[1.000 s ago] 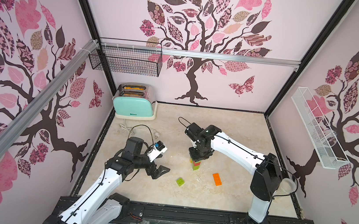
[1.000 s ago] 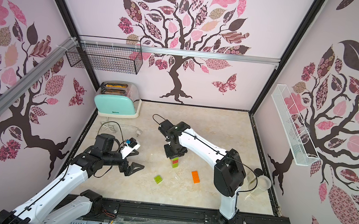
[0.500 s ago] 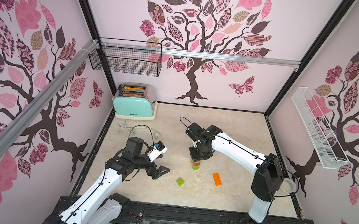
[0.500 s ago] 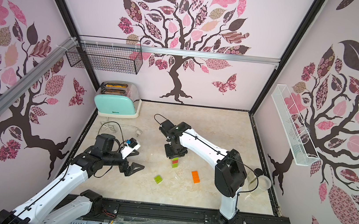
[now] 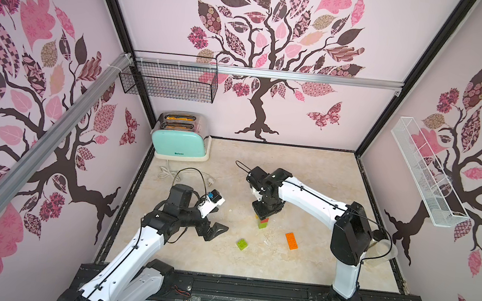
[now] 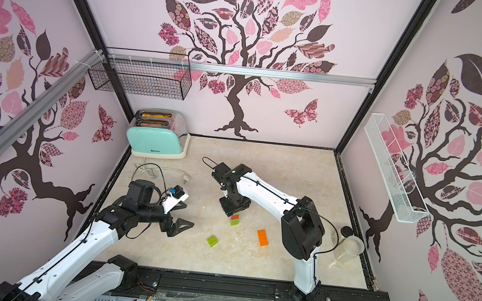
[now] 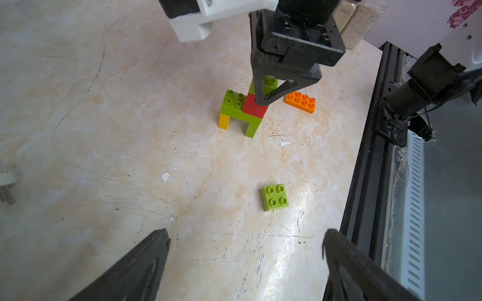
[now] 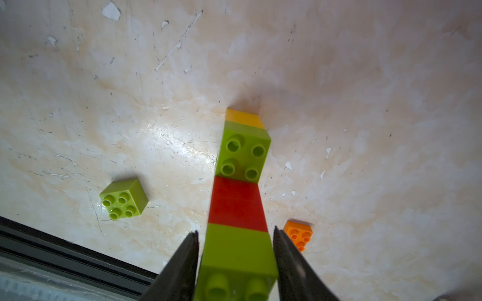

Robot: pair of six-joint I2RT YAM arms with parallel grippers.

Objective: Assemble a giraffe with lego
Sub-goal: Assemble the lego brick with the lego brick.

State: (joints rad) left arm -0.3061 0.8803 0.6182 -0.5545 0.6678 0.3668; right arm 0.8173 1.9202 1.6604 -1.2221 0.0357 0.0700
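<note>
right gripper [image 8: 234,232] straddles top green brick [image 8: 236,255] of the giraffe [image 7: 234,112]; pinching or free, i cannot tell; lift straight up; left gripper [image 7: 245,260] gapes empty

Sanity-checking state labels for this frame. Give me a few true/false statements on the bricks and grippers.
1. The orange brick lies flat on the table, apart from the giraffe. True.
2. The left gripper holds the loose green brick. False: it is open and empty; that brick lies on the table.
3. The giraffe stands on one yellow leg and one green leg. True.
4. The right gripper hovers over the orange brick. False: its jaws stand either side of the giraffe's top green brick.
</note>
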